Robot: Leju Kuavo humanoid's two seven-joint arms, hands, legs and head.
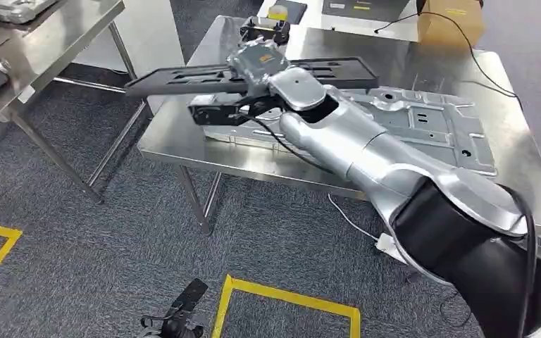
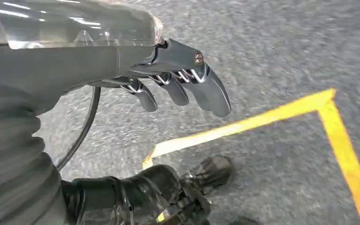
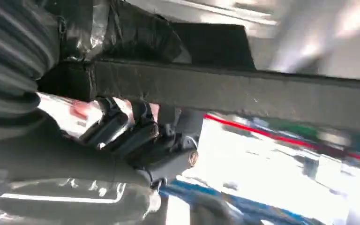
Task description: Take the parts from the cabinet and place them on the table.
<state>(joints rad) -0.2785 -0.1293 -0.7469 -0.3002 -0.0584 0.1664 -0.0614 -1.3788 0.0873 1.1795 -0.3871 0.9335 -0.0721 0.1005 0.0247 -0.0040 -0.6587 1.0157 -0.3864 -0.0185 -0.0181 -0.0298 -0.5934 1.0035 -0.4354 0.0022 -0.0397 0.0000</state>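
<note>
- Nearest in the head view, the right arm (image 1: pixel 394 169) reaches forward and across from the lower right, over the front edge of the steel table (image 1: pixel 204 144).
- At its end, the right hand (image 1: pixel 257 70) grips a long flat black part (image 1: pixel 183 76), held level above the near left corner of the table, one end jutting out past the table's left edge.
- From the right wrist view, the dark fingers (image 3: pixel 122 129) curl around the black part's edge (image 3: pixel 262 93), so the hold is firm.
- Beneath the arm, a grey stamped metal panel (image 1: pixel 437 127) lies flat on the table top.
- Hanging over grey carpet (image 2: pixel 272 42) with yellow floor tape (image 2: pixel 262 122), the left hand (image 2: pixel 178 84) holds nothing, its fingers (image 2: pixel 211 96) slack and slightly apart.
- Farther back on the table stands a small black and yellow object (image 1: pixel 264 28), and behind the table a cardboard box.
- Off to the left stands a second steel table (image 1: pixel 42 49).
</note>
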